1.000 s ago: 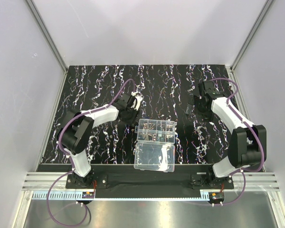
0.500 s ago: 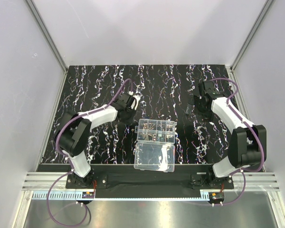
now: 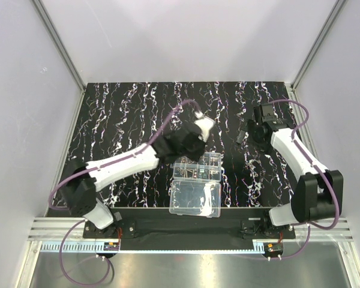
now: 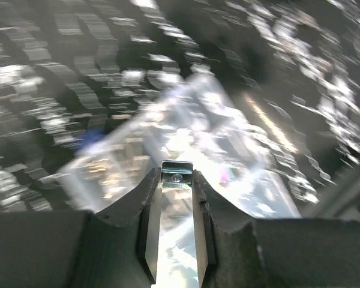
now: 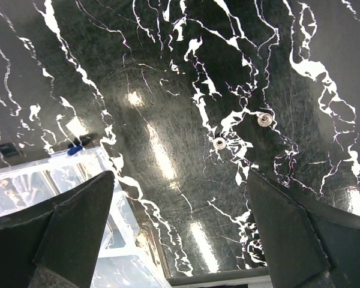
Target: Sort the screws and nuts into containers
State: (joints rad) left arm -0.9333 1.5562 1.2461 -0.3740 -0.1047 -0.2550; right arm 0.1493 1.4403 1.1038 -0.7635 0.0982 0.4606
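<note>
My left gripper (image 3: 191, 146) hovers over the back left corner of the clear organizer box (image 3: 198, 165). In the left wrist view it (image 4: 176, 180) is shut on a small square silvery nut (image 4: 177, 170) held at its fingertips, with the box's cells (image 4: 228, 150) blurred below. My right gripper (image 3: 251, 129) is open and empty above the mat to the right of the box. In the right wrist view it (image 5: 180, 180) is spread wide, with two small round nuts (image 5: 219, 143) (image 5: 264, 119) lying on the mat ahead of it.
The box's plain clear lid half (image 3: 195, 198) lies open towards the near edge. A corner of the box (image 5: 54, 180) shows at the lower left of the right wrist view. The mat is black with white-purple streaks (image 3: 126, 114).
My left arm has swung right from the mat left of the box to above the box's cells. My right gripper has shifted slightly right.
</note>
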